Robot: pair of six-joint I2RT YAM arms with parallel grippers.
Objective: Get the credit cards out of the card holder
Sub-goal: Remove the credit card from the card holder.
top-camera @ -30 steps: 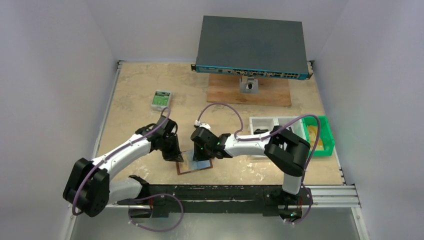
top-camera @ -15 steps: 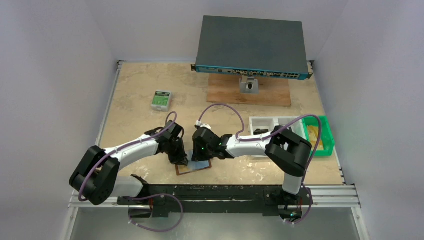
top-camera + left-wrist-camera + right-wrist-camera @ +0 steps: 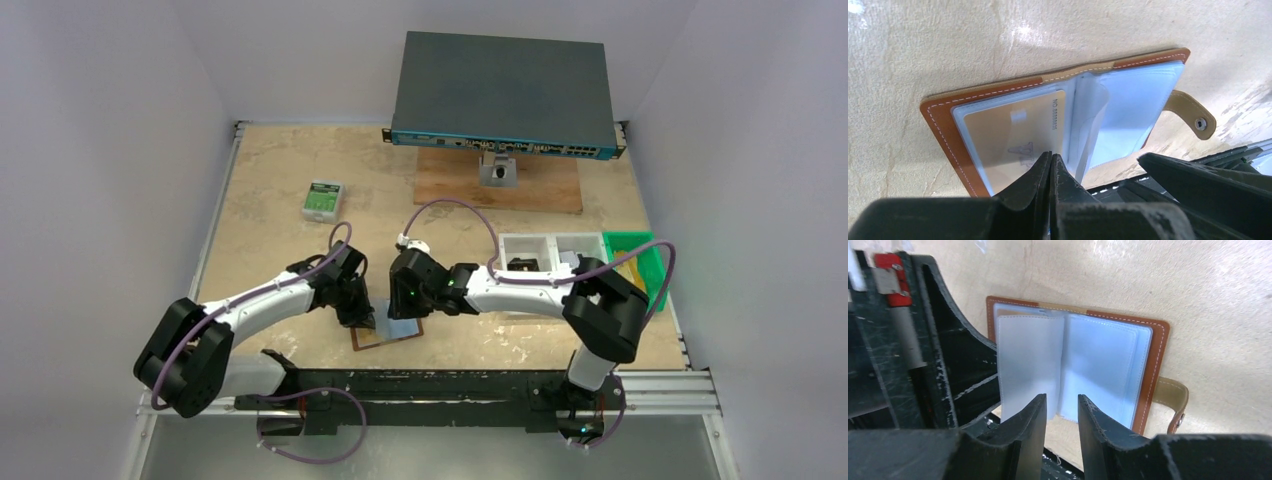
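The brown card holder [image 3: 388,332] lies open near the table's front edge, its grey-blue sleeves up. In the left wrist view it [image 3: 943,125] shows a gold credit card [image 3: 1013,132] in the left sleeve and a snap tab [image 3: 1193,112] at the right. My left gripper [image 3: 362,318] is shut, its tips [image 3: 1050,156] at the gold card's near edge. My right gripper [image 3: 402,308] is slightly open [image 3: 1062,405] at the near edge of the sleeves, where one leaf [image 3: 1030,365] stands up. The holder's brown rim [image 3: 1158,365] shows beyond it.
A green-and-white box [image 3: 322,200] lies at the far left. A network switch [image 3: 503,95] sits on a wooden board [image 3: 545,190] at the back. White bins [image 3: 530,250] and a green bin [image 3: 650,265] stand at the right. The black front rail [image 3: 450,385] runs just in front of the holder.
My left gripper has moved slightly right over the holder's left side and stayed there. My right arm's elbow has swung to the right while its gripper stays over the holder.
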